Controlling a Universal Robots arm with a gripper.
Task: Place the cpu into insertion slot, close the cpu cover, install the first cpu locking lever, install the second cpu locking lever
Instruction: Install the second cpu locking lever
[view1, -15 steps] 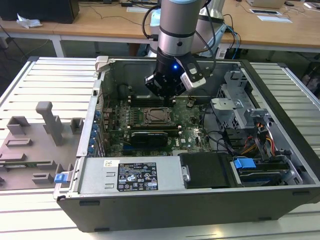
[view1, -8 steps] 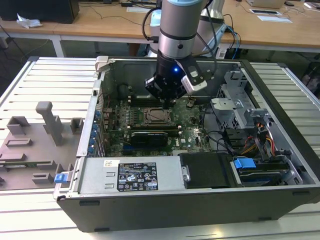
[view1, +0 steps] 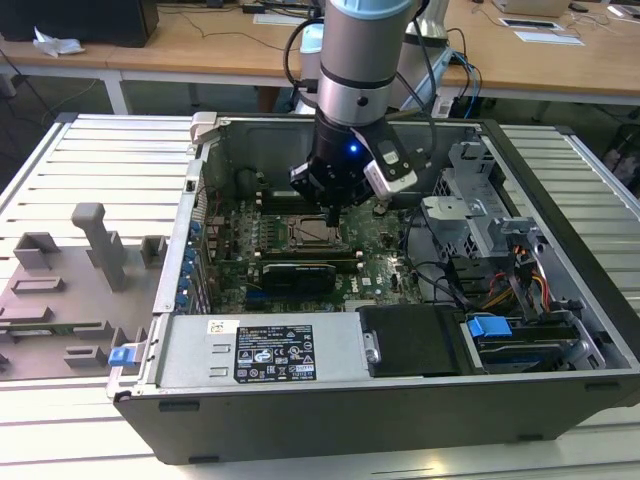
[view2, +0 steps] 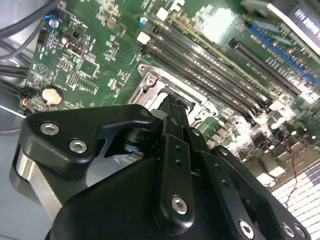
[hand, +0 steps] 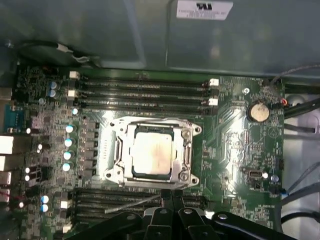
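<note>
I see the claw (hand: 172, 196) pinched together — gripping nothing, tips at the socket's (hand: 152, 150) six o'clock edge, chip (hand: 151, 151) seated.

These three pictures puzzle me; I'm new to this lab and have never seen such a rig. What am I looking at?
The exterior view shows a robot arm reaching down into an opened computer case on a slatted table. The two wrist views come from cameras riding on the arm. In the first wrist view, the gripper hangs beside the insertion slot on the green motherboard. The cpu already sits there, with the cpu cover framing it.
</note>
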